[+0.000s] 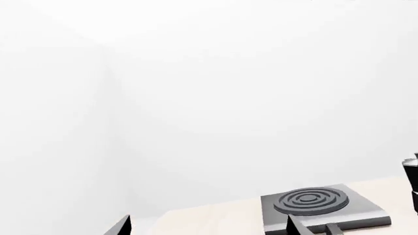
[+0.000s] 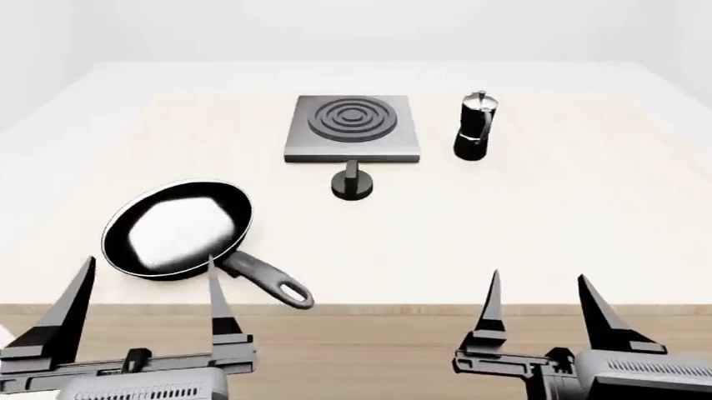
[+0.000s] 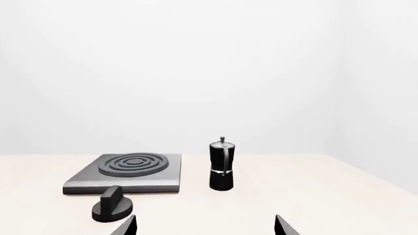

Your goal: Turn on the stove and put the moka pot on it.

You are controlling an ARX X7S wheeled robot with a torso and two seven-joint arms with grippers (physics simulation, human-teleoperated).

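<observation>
Black faceted moka pot [image 2: 475, 127] beside ringed grey stove [image 2: 353, 128].

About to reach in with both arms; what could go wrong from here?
The knob stands close in front of the stove, so a hand reaching for it may bump the plate. The moka pot is tall and narrow; a sideways nudge could topple it. The frying pan lies in the left hand's path.
</observation>
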